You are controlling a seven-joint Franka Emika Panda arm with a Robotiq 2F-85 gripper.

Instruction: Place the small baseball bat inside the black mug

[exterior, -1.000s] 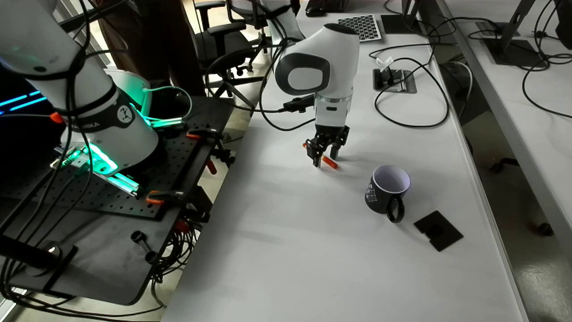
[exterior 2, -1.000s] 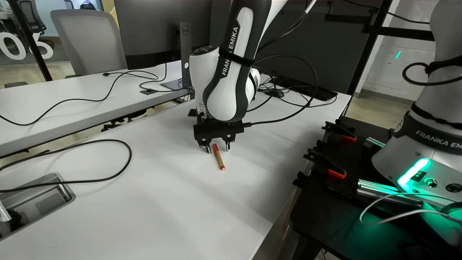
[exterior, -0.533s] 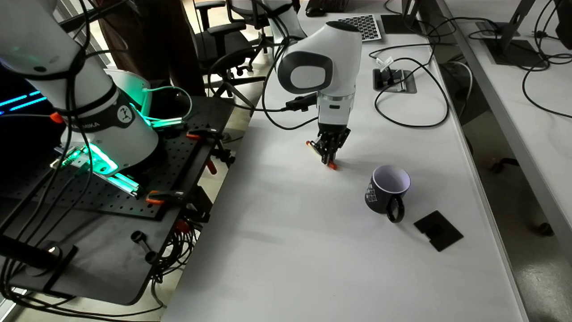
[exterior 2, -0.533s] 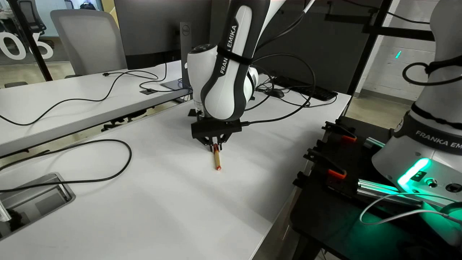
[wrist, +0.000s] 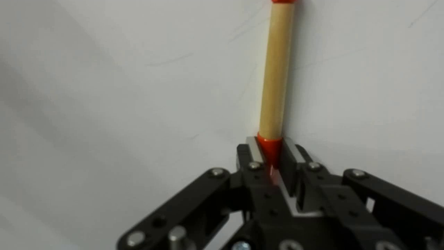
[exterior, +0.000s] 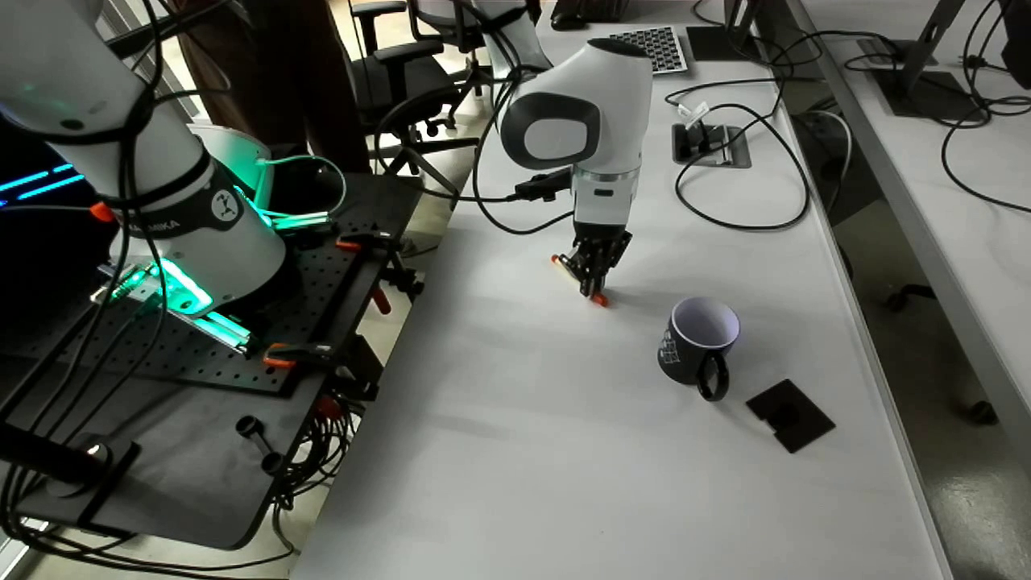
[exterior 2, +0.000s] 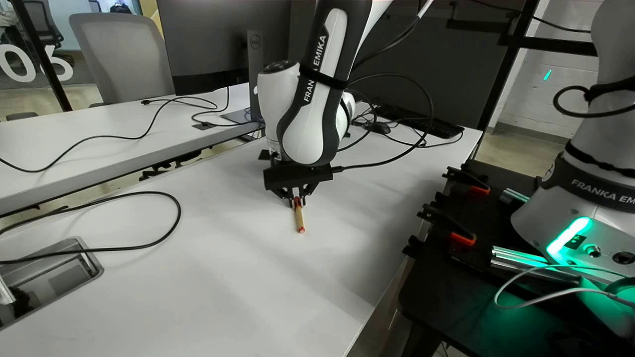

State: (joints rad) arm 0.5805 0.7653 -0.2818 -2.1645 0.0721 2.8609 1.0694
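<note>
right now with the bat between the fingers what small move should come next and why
Probably a short lift straight up: the gripper is closed on a red section of the small baseball bat, which appears to lie on the tabletop, and the black mug stands upright, so the way in is from above.

Office; white desks (exterior 2: pixel 218 277); monitor (exterior 2: pixel 213 42); black keyboard (exterior 2: pixel 443 129); grey chair (exterior 2: pixel 121 54)

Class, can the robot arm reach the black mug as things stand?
Likely yes: nothing seems to stand between the black mug, upright and uncovered, and the end effector, closed on the small baseball bat.
</note>
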